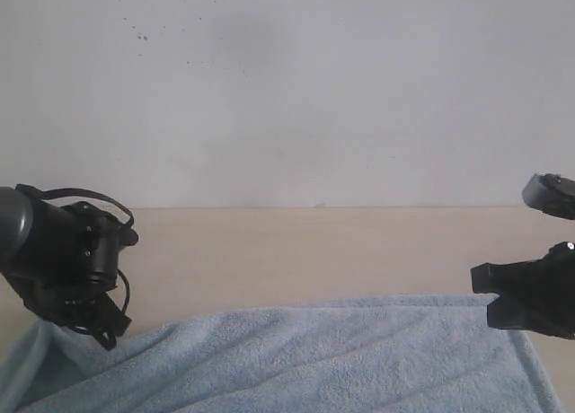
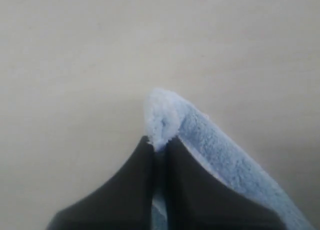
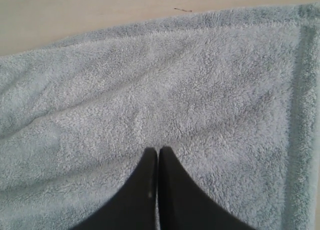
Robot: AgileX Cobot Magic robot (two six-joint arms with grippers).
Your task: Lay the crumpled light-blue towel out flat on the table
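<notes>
The left tool (image 2: pixel 160 143) clamps the towel (image 2: pixel 222 157) by its corner — the right tool (image 3: pixel 158 157), jaws together, hangs over the towel.

The fingers (image 3: pixel 146 182) meet tip to tip over the towel (image 3: pixel 150 80), maybe touching its pile.

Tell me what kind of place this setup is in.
Probably a robot test bench, not a home: a plain beige table against a blank wall, black left gripper and right gripper, only a towel to work on.
</notes>
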